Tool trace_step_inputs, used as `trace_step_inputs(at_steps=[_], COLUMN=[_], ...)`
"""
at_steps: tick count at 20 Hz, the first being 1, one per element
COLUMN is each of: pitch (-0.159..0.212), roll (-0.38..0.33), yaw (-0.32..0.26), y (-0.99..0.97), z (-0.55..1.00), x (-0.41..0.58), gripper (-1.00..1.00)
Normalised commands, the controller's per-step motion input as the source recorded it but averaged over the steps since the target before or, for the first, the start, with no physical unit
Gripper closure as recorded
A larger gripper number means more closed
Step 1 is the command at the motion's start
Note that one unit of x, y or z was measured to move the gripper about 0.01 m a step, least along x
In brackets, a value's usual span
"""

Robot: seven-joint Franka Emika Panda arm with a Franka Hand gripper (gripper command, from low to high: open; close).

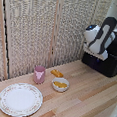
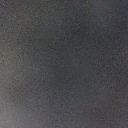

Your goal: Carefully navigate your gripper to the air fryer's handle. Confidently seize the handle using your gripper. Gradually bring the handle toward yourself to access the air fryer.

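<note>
At three o'clock on the table point(image 1: 87, 91), your arm point(image 1: 98, 37) covered the air fryer point(image 1: 110, 62); you couldn't tell the claw's state, wrist view blurred grey.

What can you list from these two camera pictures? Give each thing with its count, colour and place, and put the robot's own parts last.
Plate: one, white with patterned rim, near table edge, exterior view's left.
Cup: one, pink, behind the plate.
Bowl: one, white, orange contents, beside the cup.
Orange item: one, on the table behind the bowl.
Air fryer: one, black, exterior view's right, partly hidden by the arm.
Table: one, light wood.
Wrist view: uniform dark grey blur, nothing identifiable.
Robot arm: one, white and grey, over the air fryer; gripper not discernible.
</note>
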Motion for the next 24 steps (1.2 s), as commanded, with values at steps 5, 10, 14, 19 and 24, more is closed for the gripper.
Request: trace_step_inputs(at_steps=[5, 10, 14, 19, 24], pitch=[0.164, 0.116, 0.055, 0.005, -0.035], roll=[0.375, 0.375, 0.327, 0.224, 0.101], yaw=[-0.138, -0.170, -0.127, -0.084, -0.116], y=[0.08, 0.10, 0.35, 0.62, 0.72], z=[-0.03, 0.00, 0.00, 0.00, -0.01], x=[0.000, 0.001, 0.000, -0.017, -0.001], gripper=[1.00, 1.00, 1.00, 1.00, 1.00])
